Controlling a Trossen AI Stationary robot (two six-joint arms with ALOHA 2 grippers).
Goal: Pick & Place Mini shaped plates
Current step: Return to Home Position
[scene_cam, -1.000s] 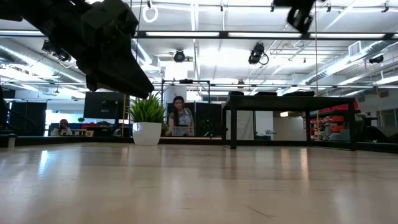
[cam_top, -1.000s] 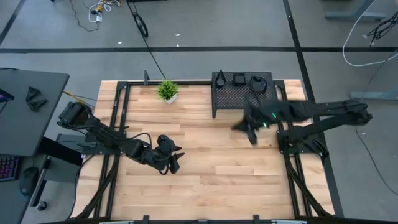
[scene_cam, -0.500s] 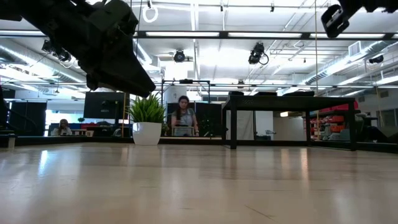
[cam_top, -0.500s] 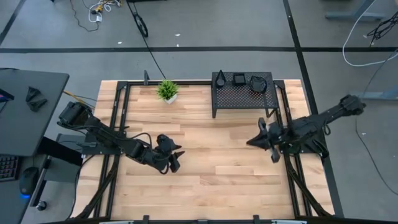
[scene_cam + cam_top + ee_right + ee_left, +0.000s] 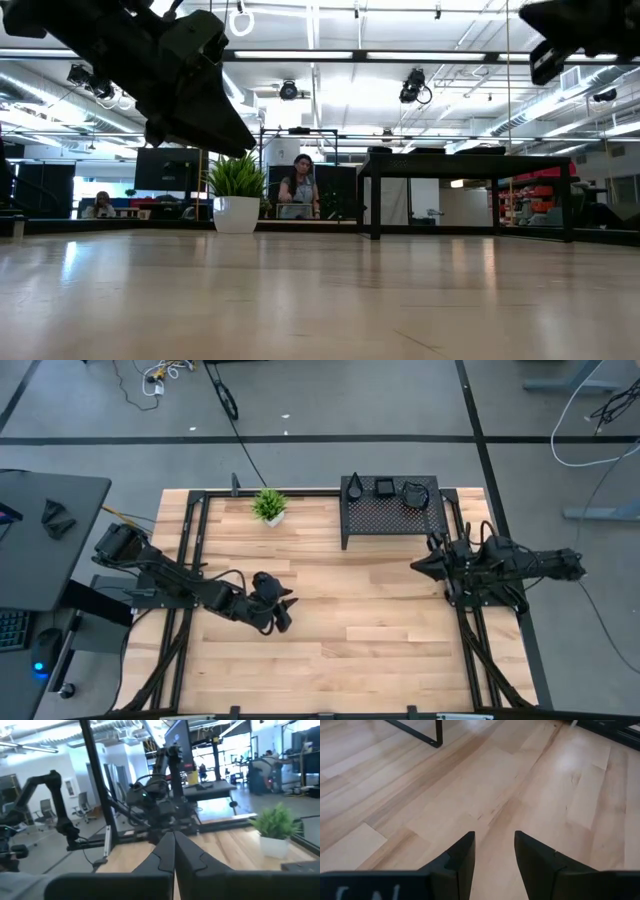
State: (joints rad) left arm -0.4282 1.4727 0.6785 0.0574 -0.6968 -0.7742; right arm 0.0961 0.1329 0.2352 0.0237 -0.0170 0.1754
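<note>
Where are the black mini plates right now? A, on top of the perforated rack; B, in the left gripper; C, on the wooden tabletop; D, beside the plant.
A: the high view shows the mini plates sitting on the rack, on its perforated top.

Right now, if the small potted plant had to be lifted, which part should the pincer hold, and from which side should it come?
Probably the white pot, low and from the side: the leaves spread wider than it and mostly hide it from above. It stands upright with bare table in front, so the open left pincer could come in level there.
</note>
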